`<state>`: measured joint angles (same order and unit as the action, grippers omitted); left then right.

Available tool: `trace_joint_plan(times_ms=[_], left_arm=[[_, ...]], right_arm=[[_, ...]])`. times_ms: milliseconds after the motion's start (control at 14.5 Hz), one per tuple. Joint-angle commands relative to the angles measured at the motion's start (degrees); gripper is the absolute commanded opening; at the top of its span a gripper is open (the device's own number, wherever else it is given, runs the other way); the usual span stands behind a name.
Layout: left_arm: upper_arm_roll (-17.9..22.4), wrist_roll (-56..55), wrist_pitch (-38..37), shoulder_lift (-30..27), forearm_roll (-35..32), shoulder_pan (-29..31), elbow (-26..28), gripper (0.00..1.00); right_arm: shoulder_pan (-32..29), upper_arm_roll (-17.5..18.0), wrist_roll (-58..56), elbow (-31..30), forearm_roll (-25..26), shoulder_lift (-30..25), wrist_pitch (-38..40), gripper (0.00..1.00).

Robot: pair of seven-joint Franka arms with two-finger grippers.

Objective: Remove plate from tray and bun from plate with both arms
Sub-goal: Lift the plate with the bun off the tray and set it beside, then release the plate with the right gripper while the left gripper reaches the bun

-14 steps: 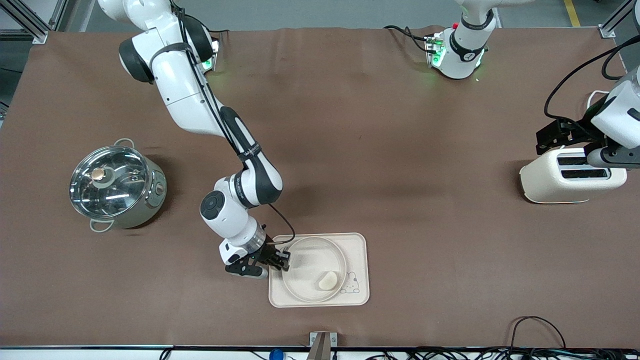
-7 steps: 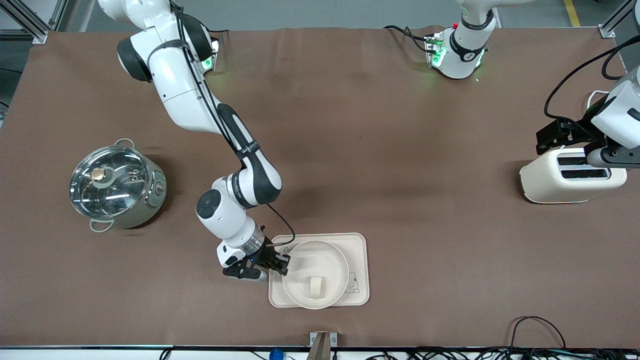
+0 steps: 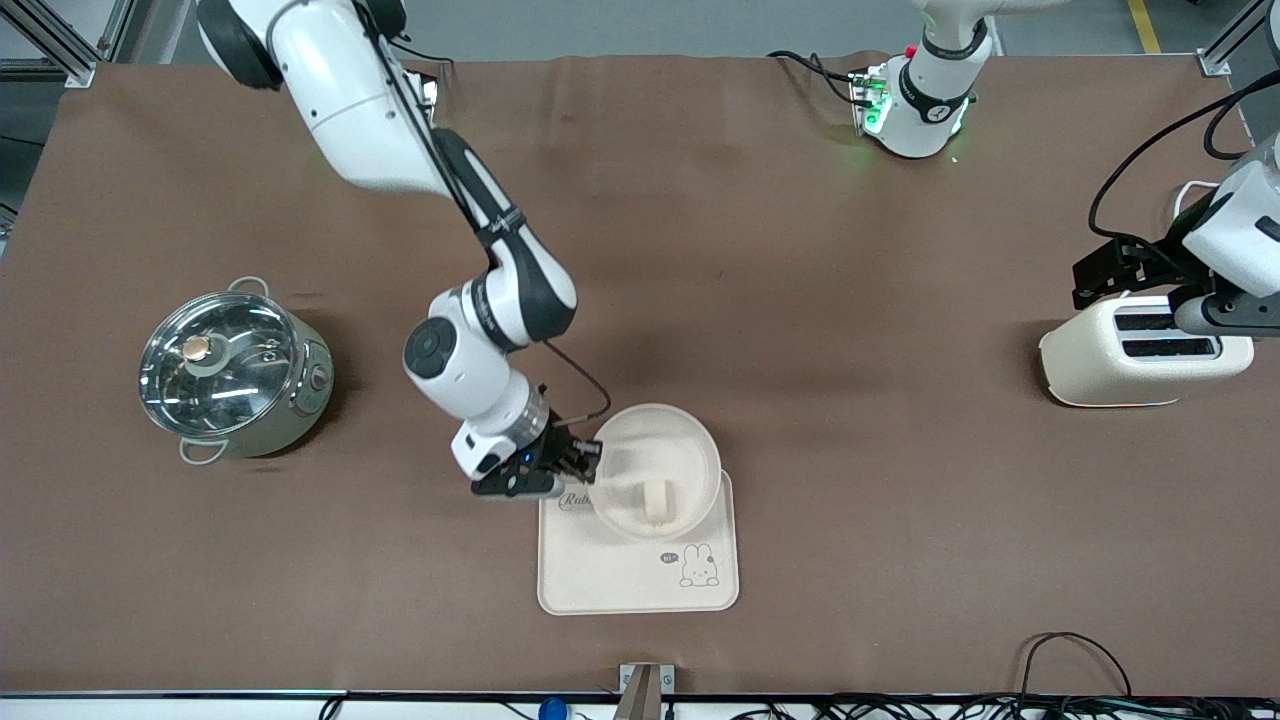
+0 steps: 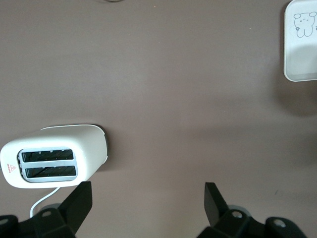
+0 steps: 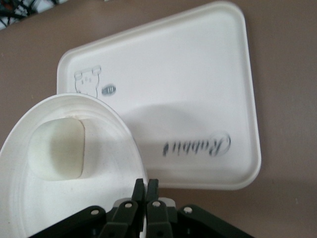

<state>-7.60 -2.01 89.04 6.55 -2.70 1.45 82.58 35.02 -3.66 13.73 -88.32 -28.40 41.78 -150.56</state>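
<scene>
With bun (image 3: 655, 500) inside, plate (image 3: 680, 440) in right hand (image 3: 588, 462).

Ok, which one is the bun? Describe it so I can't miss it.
Find the rectangular cream tray with the rabbit drawing. Over its edge farther from the camera, the right tool holds a round cream plate. The bun is the small pale oval lump lying in that plate.

Both arms are built of white rounded shells joined by black joints. A thin black cable is strapped along the right arm (image 3: 480, 300). Black two-finger grippers are fitted, and green lights are seen at the left arm (image 3: 935, 90) base.
</scene>
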Motion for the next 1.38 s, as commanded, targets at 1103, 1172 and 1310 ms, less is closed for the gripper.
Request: trace_joint_plan(times_ms=[1103, 1172, 1310], left_arm=[[-7.4, -30.1, 14.7, 14.0, -0.8, -14.5, -0.1, 1.00], [-7.3, -32.9, 17.4, 15.8, -1.0, -16.4, 0.0, 1.00], [-7.3, -39.6, 22.5, 20.1, -1.2, -19.9, -0.2, 1.00]], right_arm=[[9.4, 0.5, 3.5, -28.5, -1.3, -12.7, -16.2, 1.00], [8.8, 0.3, 3.5, -28.2, -1.3, -14.3, -13.8, 1.00], [5.9, 0.1, 3.4, -27.1, -1.2, -18.4, -5.7, 1.00]])
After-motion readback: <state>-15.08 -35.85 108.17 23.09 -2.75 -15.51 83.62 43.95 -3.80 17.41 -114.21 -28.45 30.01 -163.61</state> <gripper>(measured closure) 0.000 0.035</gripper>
